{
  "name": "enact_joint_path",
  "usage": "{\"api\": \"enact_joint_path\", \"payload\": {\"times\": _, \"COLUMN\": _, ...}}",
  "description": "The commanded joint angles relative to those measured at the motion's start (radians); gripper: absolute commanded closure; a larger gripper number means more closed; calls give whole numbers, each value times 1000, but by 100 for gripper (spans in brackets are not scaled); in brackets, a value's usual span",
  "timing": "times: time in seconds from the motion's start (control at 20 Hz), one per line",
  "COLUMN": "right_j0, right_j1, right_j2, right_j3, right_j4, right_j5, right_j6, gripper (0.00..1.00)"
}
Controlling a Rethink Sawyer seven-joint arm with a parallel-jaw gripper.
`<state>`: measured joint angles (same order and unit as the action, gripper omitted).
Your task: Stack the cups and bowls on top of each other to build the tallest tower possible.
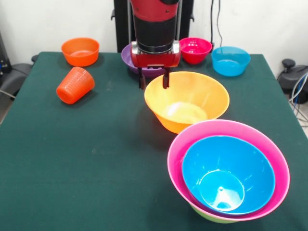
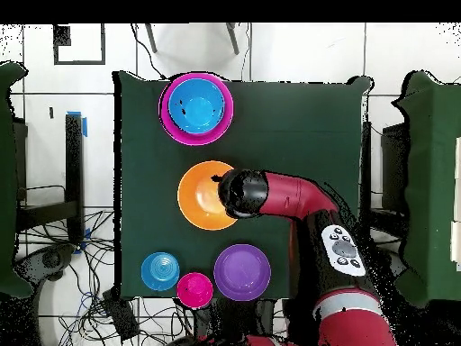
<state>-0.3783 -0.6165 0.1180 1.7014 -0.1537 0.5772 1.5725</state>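
My gripper (image 1: 154,81) hangs at the left rim of the large orange bowl (image 1: 186,101). Its fingers (image 1: 142,80) are apart, one outside the rim and one over the bowl's inside. The tower stands at the near right: a blue bowl (image 1: 228,173) nested in the big pink bowl (image 1: 179,159), with a green bowl's edge (image 1: 211,217) below. The orange-red tumbler (image 1: 75,85) lies on its side at the left. In the overhead view my wrist (image 2: 245,194) covers the orange bowl's (image 2: 200,194) edge, and the tower (image 2: 196,108) is at the top.
Along the far edge are a small orange bowl (image 1: 80,51), a purple bowl (image 1: 128,57) behind my gripper, a magenta-red bowl (image 1: 195,49) and a small blue bowl (image 1: 230,60). The table is covered in dark green cloth (image 1: 96,163).
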Motion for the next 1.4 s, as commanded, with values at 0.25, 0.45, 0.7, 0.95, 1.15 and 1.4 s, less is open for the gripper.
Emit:
{"api": "enact_joint_path", "payload": {"times": 0.25, "right_j0": -16, "right_j1": -46, "right_j2": 148, "right_j3": 46, "right_j4": -13, "right_j5": 106, "right_j6": -52, "gripper": 0}}
{"api": "enact_joint_path", "payload": {"times": 0.45, "right_j0": -17, "right_j1": -44, "right_j2": 144, "right_j3": 39, "right_j4": -31, "right_j5": 112, "right_j6": -57, "gripper": 0}}
{"api": "enact_joint_path", "payload": {"times": 0.7, "right_j0": -9, "right_j1": 29, "right_j2": 112, "right_j3": -21, "right_j4": -117, "right_j5": 45, "right_j6": -91, "gripper": 0}}
{"api": "enact_joint_path", "payload": {"times": 0.95, "right_j0": -34, "right_j1": 85, "right_j2": 110, "right_j3": -68, "right_j4": -168, "right_j5": 11, "right_j6": -109, "gripper": 0}}
{"api": "enact_joint_path", "payload": {"times": 1.15, "right_j0": -78, "right_j1": 113, "right_j2": 127, "right_j3": -94, "right_j4": -200, "right_j5": 7, "right_j6": -142, "gripper": 0}}
{"api": "enact_joint_path", "payload": {"times": 1.4, "right_j0": -121, "right_j1": 141, "right_j2": 157, "right_j3": -119, "right_j4": -231, "right_j5": 8, "right_j6": -159, "gripper": 0}}
